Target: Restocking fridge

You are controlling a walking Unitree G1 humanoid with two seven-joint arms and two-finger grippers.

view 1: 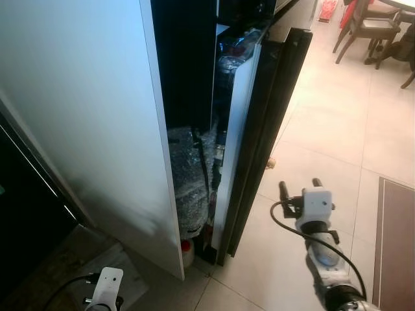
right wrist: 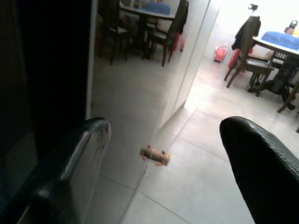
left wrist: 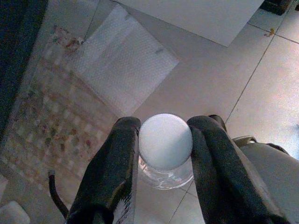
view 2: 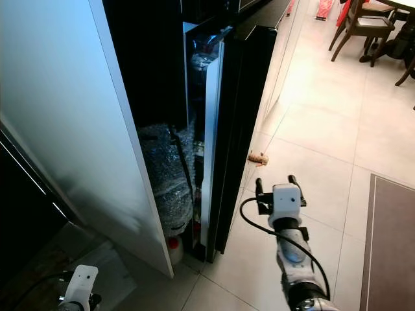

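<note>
The fridge's black door (view 1: 262, 129) stands ajar, seen edge-on, with its white inner lining (view 1: 235, 136) facing a dark interior. Bubble-wrapped goods (view 1: 189, 184) fill the lower part, and packed items (view 1: 237, 48) show higher up. My left gripper (left wrist: 166, 125) hangs low over the floor, shut on a clear bottle with a white cap (left wrist: 165, 141). My right gripper (view 1: 299, 186) is raised and open, with nothing between its fingers, in front of the door's outer edge.
A tall white panel (view 1: 84, 103) flanks the fridge on the left. A small brown object (view 1: 270, 162) lies on the tiles by the door. A white sheet (left wrist: 122, 63) and patterned mat (left wrist: 51, 112) lie below my left arm. Chairs (view 1: 369, 26) stand far right, a rug (view 1: 397, 246) nearer.
</note>
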